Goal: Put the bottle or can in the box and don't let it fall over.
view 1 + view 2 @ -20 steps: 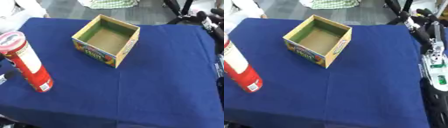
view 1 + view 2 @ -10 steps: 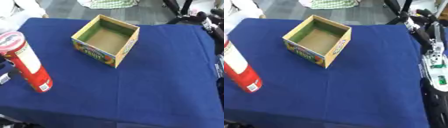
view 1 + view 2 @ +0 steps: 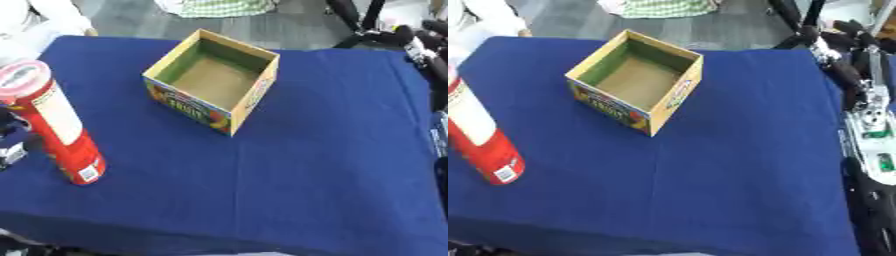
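Observation:
A tall red can (image 3: 54,125) with a pale lid and a white label stands upright on the blue tablecloth near its left edge. An open cardboard box (image 3: 213,80) with a printed front stands further back at the middle, with nothing in it. Only a dark and grey piece of my left hand (image 3: 10,150) shows at the picture's left edge, just beside the can's lower half. My right hand (image 3: 839,46) hangs beyond the table's right edge, black fingers relaxed, holding nothing and far from both things.
The blue cloth (image 3: 297,170) covers the whole table and lies bare between can and box. My right forearm (image 3: 872,117), silver with green parts, runs along the right edge. Grey floor and a checked cloth (image 3: 219,7) lie beyond the far edge.
The can and the box stand where they were. The piece of left hand at the left edge has shifted only slightly.

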`<state>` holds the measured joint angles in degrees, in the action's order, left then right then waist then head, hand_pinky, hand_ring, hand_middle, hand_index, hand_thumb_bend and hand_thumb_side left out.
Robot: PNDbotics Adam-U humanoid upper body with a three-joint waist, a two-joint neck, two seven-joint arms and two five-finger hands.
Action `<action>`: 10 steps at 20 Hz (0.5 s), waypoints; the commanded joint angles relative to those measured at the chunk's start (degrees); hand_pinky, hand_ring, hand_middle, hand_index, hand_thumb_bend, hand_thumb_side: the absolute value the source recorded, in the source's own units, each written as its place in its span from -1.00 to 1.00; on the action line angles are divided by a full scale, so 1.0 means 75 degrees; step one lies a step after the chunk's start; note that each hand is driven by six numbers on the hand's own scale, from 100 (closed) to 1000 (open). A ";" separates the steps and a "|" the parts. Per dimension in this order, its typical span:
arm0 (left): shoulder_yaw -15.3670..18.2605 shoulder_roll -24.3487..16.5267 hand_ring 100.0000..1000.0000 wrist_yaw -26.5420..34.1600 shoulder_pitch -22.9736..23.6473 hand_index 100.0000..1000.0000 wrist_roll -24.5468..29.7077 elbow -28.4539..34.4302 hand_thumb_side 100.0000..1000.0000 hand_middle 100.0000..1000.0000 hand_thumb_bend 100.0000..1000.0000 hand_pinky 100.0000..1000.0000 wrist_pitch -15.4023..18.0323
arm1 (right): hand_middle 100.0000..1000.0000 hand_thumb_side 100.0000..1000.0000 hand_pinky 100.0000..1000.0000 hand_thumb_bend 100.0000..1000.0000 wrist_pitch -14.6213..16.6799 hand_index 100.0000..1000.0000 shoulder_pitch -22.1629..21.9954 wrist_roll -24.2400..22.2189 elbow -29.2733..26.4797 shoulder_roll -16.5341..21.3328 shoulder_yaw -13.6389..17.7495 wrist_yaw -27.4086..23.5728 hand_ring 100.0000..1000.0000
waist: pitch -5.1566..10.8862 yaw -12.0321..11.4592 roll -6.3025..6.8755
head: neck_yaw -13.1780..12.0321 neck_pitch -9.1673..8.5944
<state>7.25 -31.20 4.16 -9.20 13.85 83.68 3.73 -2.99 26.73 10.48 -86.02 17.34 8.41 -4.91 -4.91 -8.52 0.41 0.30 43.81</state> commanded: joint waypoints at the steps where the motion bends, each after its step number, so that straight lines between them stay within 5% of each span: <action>1: 0.0004 -0.0161 1.00 -0.0066 -0.0156 0.77 0.0032 0.0035 -0.20 0.67 0.47 1.00 0.0005 | 1.00 -0.27 0.40 0.35 0.0013 0.53 0.0103 -0.0038 -0.0096 0.0081 -0.0007 -0.0070 0.90 | 0.0063 0.0011 0.0029 | -0.0033 0.0041; 10: -0.0055 -0.0164 1.00 -0.0212 -0.0225 0.77 0.0133 0.0044 -0.22 0.67 0.47 1.00 -0.0026 | 1.00 -0.26 0.40 0.35 0.0018 0.53 0.0100 -0.0033 -0.0104 0.0074 -0.0006 -0.0084 0.89 | 0.0057 0.0021 0.0035 | -0.0038 0.0041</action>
<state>6.55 -31.17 2.99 -10.26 14.80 83.38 3.68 -2.93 26.72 10.27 -86.02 17.31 8.40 -5.25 -4.95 -8.43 0.52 0.11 43.81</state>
